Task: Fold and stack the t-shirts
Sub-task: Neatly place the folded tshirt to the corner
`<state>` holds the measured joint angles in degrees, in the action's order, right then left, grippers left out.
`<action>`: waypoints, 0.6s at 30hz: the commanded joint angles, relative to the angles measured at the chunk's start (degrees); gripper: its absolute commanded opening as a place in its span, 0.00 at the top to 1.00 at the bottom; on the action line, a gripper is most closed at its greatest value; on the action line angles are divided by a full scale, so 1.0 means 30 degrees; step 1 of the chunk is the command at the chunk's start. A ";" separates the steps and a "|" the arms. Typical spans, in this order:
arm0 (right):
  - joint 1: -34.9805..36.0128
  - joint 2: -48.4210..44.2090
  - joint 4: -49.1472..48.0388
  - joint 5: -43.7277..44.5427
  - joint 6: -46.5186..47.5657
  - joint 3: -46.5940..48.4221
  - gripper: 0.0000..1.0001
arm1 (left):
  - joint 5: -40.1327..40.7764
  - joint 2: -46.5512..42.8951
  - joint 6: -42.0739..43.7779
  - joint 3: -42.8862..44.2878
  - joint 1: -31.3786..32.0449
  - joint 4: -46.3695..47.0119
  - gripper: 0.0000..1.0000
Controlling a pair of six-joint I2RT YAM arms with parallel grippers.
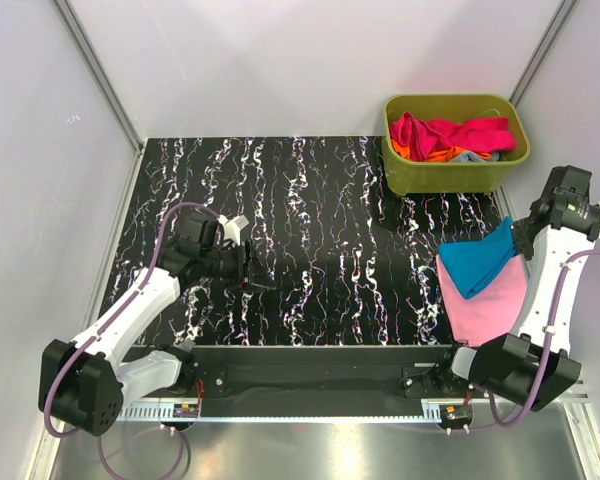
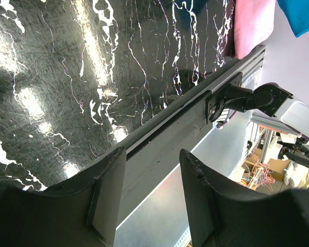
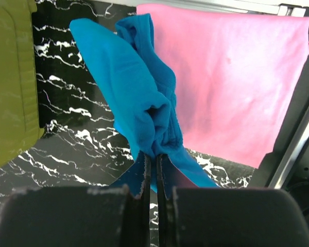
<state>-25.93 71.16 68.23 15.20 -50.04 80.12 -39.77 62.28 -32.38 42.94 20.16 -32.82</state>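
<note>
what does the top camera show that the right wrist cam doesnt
Only the top view: the left gripper above the table, and the heap of shirts inside the tub. Only the right wrist view: the right gripper shut on a bunched fold of the blue t-shirt. Both: the blue t-shirt overlapping the pink t-shirt, the tub and the table.

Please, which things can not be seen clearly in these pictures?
Top view: the tangled shirts in the green tub cannot be counted; the right hand is hidden behind its own wrist.
Right wrist view: the blue t-shirt covers part of the pink t-shirt; the left edge cuts the tub.
Left wrist view: the top edge cuts both t-shirts.
</note>
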 commanded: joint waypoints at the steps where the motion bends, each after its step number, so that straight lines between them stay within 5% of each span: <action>1: -0.0465 -0.0691 0.0431 -0.0700 0.0742 -0.0044 1.00 | -0.0748 0.0157 0.0159 0.0014 -0.0129 0.0773 0.49; 18: -0.2602 -0.1013 0.0519 -0.1726 0.2733 -0.1656 1.00 | -0.0719 0.0158 0.0218 -0.0191 -0.0129 0.0949 0.49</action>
<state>-31.92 69.97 68.90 10.90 -44.58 75.66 -40.14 62.81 -32.38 42.54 20.05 -32.38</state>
